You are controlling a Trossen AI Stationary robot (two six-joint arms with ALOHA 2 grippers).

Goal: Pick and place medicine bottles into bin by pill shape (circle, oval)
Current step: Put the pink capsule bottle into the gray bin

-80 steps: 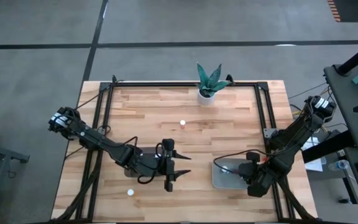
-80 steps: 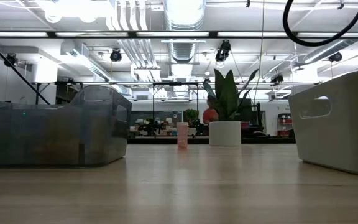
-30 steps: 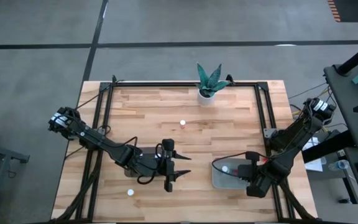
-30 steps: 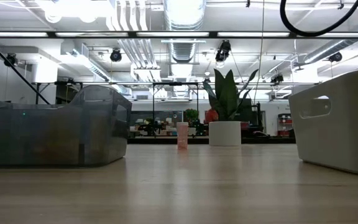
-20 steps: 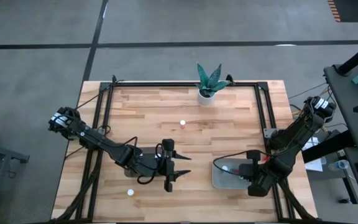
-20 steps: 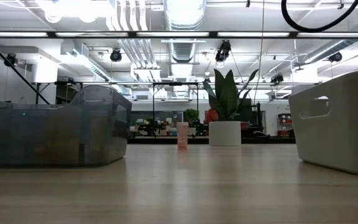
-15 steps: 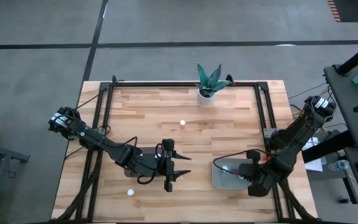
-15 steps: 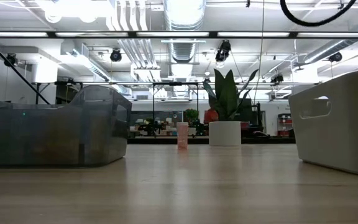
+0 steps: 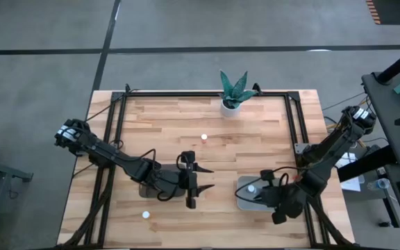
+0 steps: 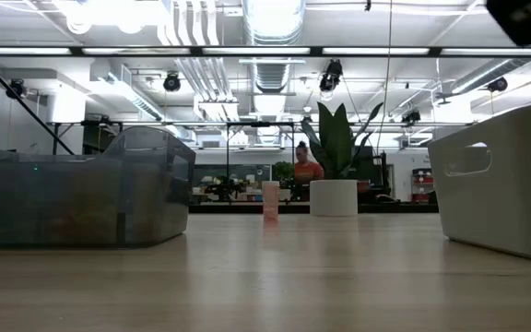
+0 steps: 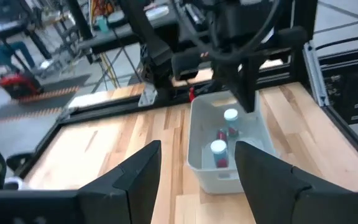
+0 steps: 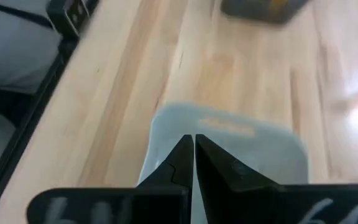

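One white-capped medicine bottle (image 9: 204, 137) stands on the far middle of the table and also shows in the low view (image 10: 271, 200). Another bottle (image 9: 145, 214) stands near the front left. The pale grey bin (image 9: 245, 201) at the front right holds bottles (image 11: 218, 148); one shows from above (image 9: 252, 189). The dark translucent bin (image 9: 146, 187) lies under my left arm. My left gripper (image 9: 203, 178) is open and empty at the table's middle front, pointing at the pale bin (image 11: 197, 146). My right gripper (image 9: 261, 195) is shut and empty over the pale bin (image 12: 193, 138).
A white pot with a green plant (image 9: 230, 104) stands at the far edge. Black frame rails (image 9: 298, 132) run along the table's sides and back. Bare wood lies between the two bins and across the far half.
My right gripper has gone toward the table's left, from the pale bin's right end to over its middle. My left gripper has shifted slightly toward the far edge. The bottles and bins have kept still.
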